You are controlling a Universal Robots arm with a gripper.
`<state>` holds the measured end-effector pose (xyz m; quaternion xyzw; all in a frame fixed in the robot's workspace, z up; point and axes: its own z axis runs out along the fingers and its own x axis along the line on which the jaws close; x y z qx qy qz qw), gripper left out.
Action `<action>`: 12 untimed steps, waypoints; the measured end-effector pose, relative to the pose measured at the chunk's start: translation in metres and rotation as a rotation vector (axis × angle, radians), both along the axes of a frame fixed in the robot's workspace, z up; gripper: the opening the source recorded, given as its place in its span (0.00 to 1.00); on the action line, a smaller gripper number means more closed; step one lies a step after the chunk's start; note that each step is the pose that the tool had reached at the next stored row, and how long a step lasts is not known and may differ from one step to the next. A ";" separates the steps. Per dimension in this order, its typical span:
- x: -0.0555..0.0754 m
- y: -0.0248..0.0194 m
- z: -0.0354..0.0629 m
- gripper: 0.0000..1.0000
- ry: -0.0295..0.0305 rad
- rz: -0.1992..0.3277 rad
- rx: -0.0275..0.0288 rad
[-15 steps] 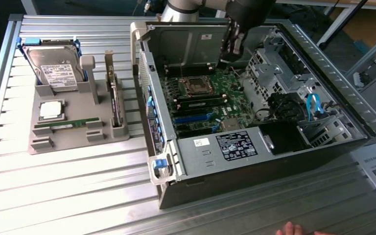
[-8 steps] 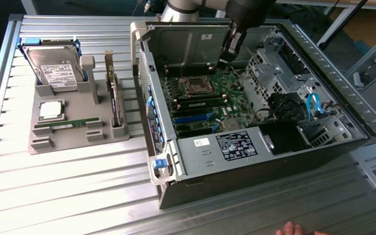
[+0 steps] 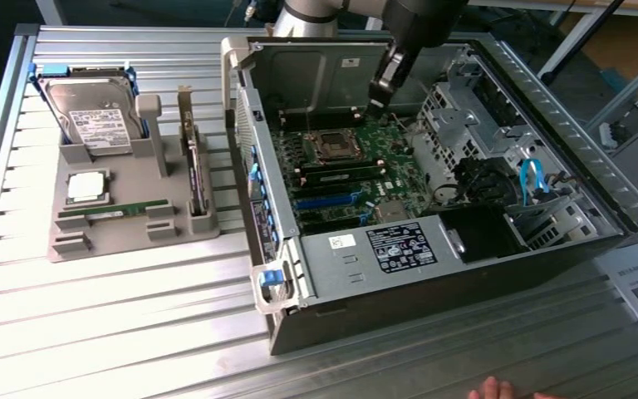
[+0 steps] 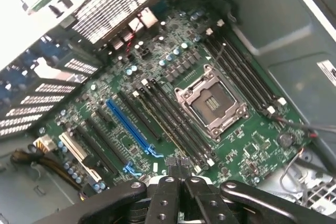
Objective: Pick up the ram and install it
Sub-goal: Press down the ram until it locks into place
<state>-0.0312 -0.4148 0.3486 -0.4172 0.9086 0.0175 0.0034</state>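
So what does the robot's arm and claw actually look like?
The arm is a rounded tube, silvery grey at its joint and black further along. It ends in a black claw. From the wrist view, the claw is matt black metal, built of linked bars joined with round silver pins, with narrow fingers.

1. The arm [image 3: 331, 12] is reaching down from twelve o'clock in the exterior view.
2. The gripper [image 4: 181, 182] is hanging with fingers [image 4: 170, 190] pressed together (nothing visibly held).
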 end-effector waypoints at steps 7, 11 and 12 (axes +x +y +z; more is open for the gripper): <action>0.000 0.0000 -0.0009 0.10 0.0000 -0.129 0.0000; 0.000 0.0000 -0.0015 0.10 0.0000 -0.227 0.0000; 0.000 0.0000 -0.0016 0.10 0.0000 -0.247 0.0000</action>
